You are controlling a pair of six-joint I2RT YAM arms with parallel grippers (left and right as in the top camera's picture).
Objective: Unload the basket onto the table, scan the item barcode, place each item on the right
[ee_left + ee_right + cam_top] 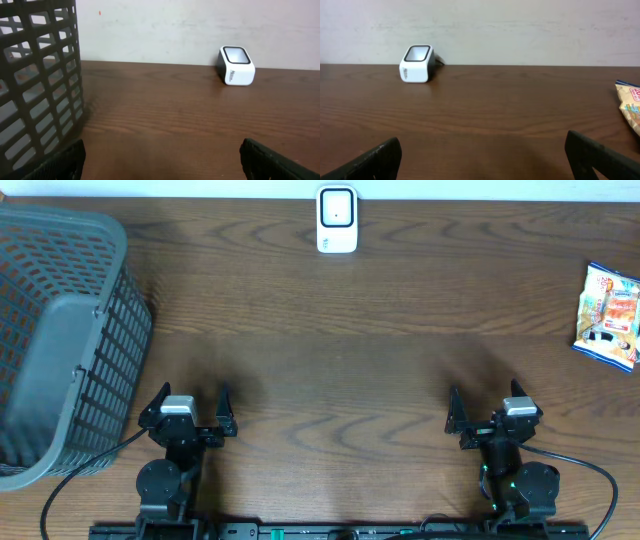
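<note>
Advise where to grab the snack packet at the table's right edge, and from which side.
The colourful flat plastic snack packet lies flat on the brown wooden table, long axis running front to back. Probably come straight down with the right gripper, open fingers spanning its narrow width mid-body; a side approach offers only a thin edge.

A dark brown desk (330, 350) with wavy wood grain fills the overhead view; behind its far edge rises a plain off-white wall (165, 27), faintly scuffed; the light is soft and even, casting dim shadows.
</note>
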